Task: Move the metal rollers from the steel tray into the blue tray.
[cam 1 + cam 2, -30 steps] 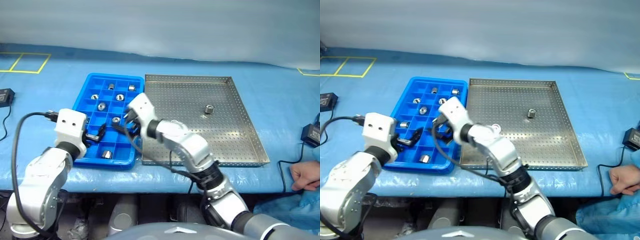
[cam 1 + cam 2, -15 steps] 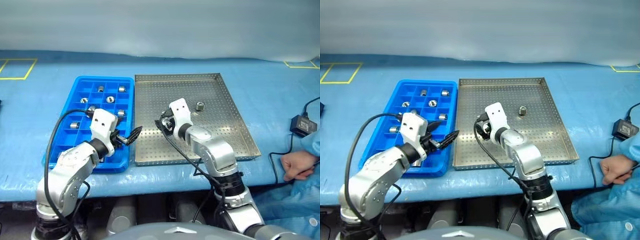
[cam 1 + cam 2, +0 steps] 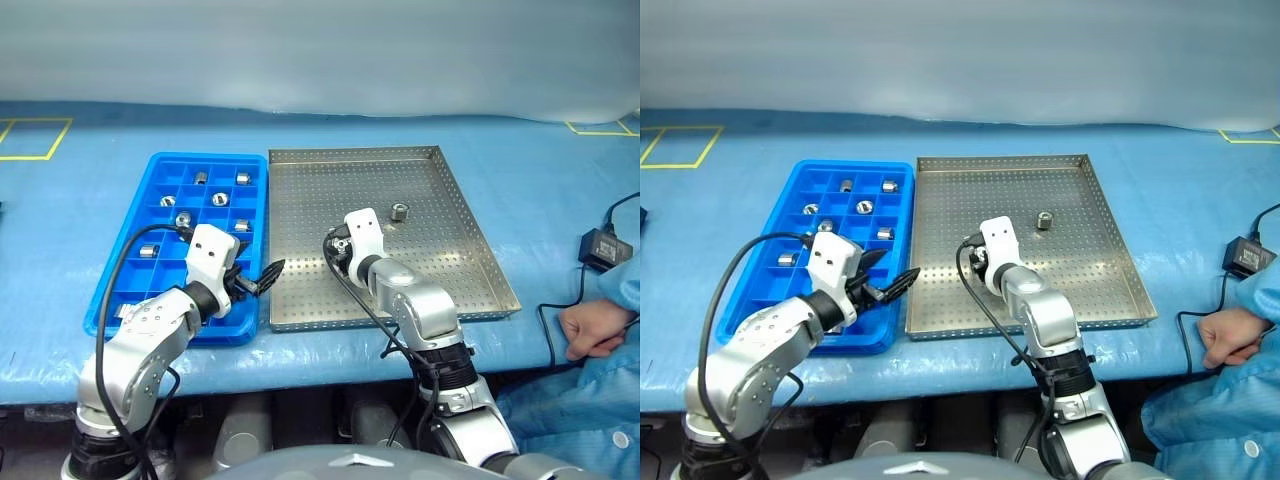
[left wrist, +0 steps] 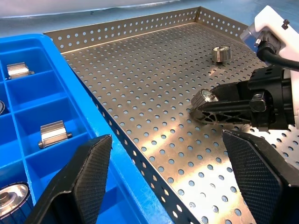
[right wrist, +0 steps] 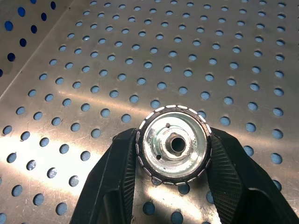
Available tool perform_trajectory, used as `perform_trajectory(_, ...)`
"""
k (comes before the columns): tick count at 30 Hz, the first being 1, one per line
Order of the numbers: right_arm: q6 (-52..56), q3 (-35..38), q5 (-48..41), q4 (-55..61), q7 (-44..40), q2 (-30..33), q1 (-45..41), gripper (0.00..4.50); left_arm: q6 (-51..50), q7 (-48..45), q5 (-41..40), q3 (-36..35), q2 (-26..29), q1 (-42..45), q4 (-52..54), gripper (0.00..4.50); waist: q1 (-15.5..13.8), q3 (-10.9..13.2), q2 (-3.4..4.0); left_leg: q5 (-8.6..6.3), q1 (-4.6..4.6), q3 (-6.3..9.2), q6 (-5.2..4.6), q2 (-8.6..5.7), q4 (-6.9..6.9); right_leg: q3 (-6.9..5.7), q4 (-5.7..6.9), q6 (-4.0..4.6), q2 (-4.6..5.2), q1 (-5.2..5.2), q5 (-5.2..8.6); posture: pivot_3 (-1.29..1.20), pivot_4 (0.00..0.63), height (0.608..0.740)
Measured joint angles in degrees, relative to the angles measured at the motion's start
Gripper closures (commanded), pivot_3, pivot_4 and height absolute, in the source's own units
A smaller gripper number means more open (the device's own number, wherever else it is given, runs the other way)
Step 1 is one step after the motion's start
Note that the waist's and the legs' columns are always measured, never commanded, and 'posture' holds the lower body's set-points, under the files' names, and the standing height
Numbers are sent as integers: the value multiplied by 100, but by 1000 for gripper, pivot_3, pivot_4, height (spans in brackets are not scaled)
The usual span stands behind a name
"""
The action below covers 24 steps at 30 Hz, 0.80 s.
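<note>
Clamping one roller (image 5: 176, 143) on the steel tray (image 3: 455, 195) floor, right end effector (image 5: 174, 186) grips its rim for lifting; left end effector (image 4: 168, 177) spread, empty, beside blue tray (image 3: 160, 160). Another roller (image 3: 400, 212) waits nearby.

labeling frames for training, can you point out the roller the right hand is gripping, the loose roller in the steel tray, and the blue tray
gripped roller (image 5: 174, 143): right wrist view, its round end face.
loose roller (image 4: 221, 53): left wrist view, its side.
blue tray (image 3: 156, 161): left eye view, far left corner of the rim.
</note>
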<state>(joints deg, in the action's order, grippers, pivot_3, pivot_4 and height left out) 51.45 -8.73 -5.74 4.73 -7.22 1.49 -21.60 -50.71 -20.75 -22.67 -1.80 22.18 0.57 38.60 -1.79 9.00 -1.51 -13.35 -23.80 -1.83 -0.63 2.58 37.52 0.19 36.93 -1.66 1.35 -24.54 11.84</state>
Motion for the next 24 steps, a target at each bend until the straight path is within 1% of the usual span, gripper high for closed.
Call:
perform_trajectory(6,-93,11,-44,66,-89,-62,-28,2726,-4,125,7,-49,105,-186,24,389,-5,1,1,0,-2,-2,0,-1,-1,2,-2,-3,1,-3,-2,196,150,740)
perform_trajectory(10,-83,-53,-354,370,-556,-82,-323,2726,-53,336,24,-367,226,-540,336,389,-8,4,5,0,0,0,0,4,-2,0,2,-3,-2,-4,-2,247,150,740)
perform_trajectory(15,-85,-505,-631,702,-1211,-20,-858,2726,-135,626,26,-868,218,-1129,861,389,-98,4,5,0,1,4,0,2,-5,-5,0,0,2,-1,1,304,150,740)
perform_trajectory(18,-85,-846,-798,721,-1500,-202,-1089,2726,-134,784,56,-1107,195,-1454,1126,389,-190,4,5,-1,-1,5,1,3,-6,-9,-2,4,2,-2,3,336,150,740)
perform_trajectory(21,-90,-1280,-881,704,-1709,-339,-1125,2726,-136,911,124,-1235,140,-1611,1193,389,-311,4,5,0,0,11,1,3,-8,-15,-3,12,3,-1,8,373,150,740)
perform_trajectory(24,-106,-1632,-843,501,-1800,-338,-1059,2726,-149,994,133,-1309,75,-1716,1294,389,-430,3,3,0,0,14,2,3,-6,-20,-4,13,11,1,9,377,150,740)
